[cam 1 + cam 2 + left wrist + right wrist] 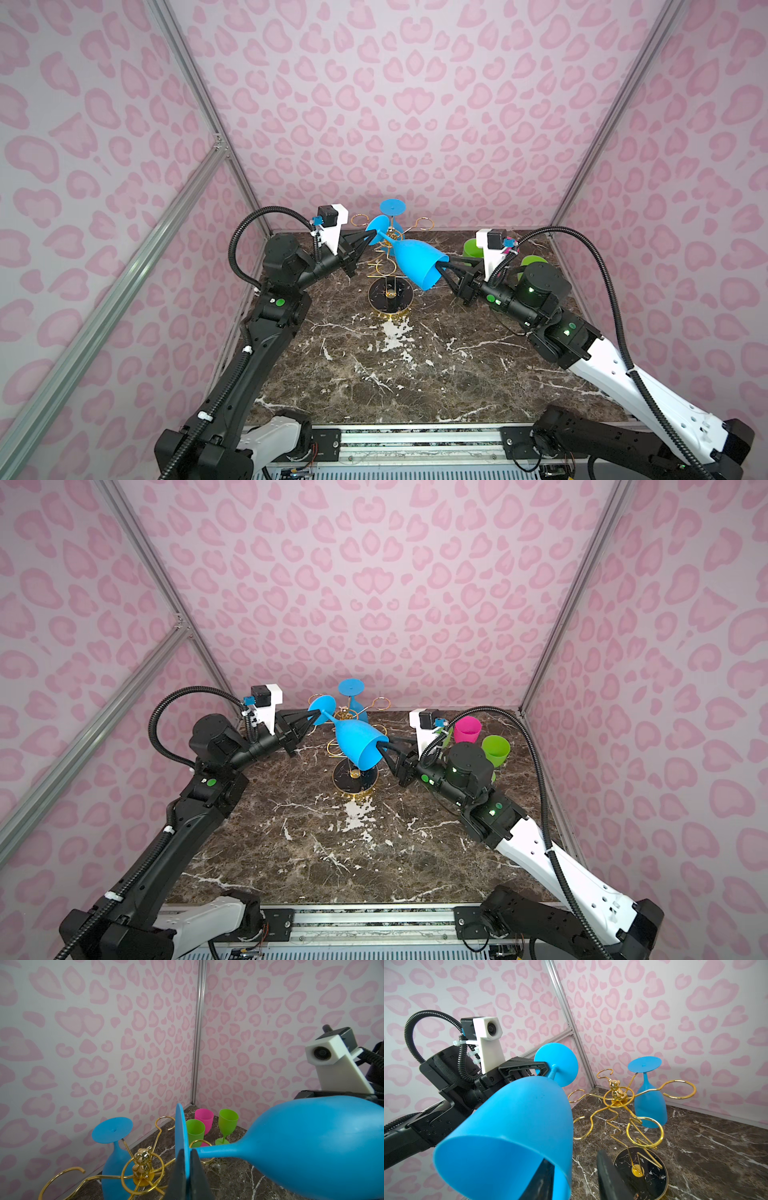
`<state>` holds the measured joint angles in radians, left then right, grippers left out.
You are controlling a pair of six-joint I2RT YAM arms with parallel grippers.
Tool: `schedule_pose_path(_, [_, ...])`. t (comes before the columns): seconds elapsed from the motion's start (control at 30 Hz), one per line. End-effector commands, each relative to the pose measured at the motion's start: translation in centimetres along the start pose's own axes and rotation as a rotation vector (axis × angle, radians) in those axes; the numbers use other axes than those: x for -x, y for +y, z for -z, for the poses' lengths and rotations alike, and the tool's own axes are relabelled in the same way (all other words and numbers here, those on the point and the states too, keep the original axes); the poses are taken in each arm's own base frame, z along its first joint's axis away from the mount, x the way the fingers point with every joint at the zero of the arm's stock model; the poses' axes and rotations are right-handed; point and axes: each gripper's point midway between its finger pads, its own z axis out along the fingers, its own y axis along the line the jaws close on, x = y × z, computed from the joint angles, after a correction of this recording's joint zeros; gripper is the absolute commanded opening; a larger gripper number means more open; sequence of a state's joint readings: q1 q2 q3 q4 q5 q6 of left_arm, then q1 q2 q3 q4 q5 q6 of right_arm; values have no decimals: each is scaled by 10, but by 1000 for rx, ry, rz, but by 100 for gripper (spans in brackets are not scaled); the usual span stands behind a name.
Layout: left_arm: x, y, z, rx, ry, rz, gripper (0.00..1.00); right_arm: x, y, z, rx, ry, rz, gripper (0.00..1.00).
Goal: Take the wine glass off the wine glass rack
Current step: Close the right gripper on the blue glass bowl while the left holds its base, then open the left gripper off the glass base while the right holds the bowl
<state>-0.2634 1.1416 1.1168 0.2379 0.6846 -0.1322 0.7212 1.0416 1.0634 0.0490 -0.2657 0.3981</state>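
Surface: dark brown, white-veined marble surface point(374, 374), bare in front
Right tool: the right tool point(573, 1157) straddles the bowl's rim, one finger inside and one outside with a gap showing, so it is released, not yet clamped
Held glass: matte blue wine glass point(415, 262), almost sideways in the air, mouth toward the right arm, seemingly free of the loops
Left tool: the left tool point(187, 1159) is clenched on the glass's flat round foot
Rack: thin gold wire rack on a round black base point(654, 1178), beneath the glass's stem
Second glass: another blue wine glass point(650, 1105) hangs upside down from a far loop
Back corner: pink plastic cup point(467, 729), green plastic cups point(496, 750)
Risk: if the foot is let go before the rim grip bites, the glass likely drops onto the wires; opposing pulls could twist the foot loose; a low swing could tip the rack
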Motion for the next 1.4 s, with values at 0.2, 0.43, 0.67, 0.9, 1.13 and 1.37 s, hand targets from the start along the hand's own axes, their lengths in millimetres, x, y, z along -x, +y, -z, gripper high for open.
schedule_pose_path(0.2, [9, -2, 3, 3, -34, -12, 3, 10, 12, -13, 53, -31, 0, 8])
schedule_pose_path(0.43, [5, 2, 4, 25, -27, -17, 7, 14, 15, -12, 51, -45, -21, 0])
schedule_pose_path(0.67, [8, 7, 9, 78, -33, -39, 40, 27, 8, 5, -26, -85, -10, 0])
schedule_pose_path(0.9, [12, 23, 21, 214, -58, -48, 59, 44, -7, 38, -151, -112, 37, 0])
schedule_pose_path(1.13, [19, 57, 52, 477, -134, -47, 72, 52, -32, 101, -356, -88, 92, 0])
schedule_pose_path(1.37, [13, 102, 105, 747, -253, 65, 88, 39, -53, 159, -552, 6, 78, 0])
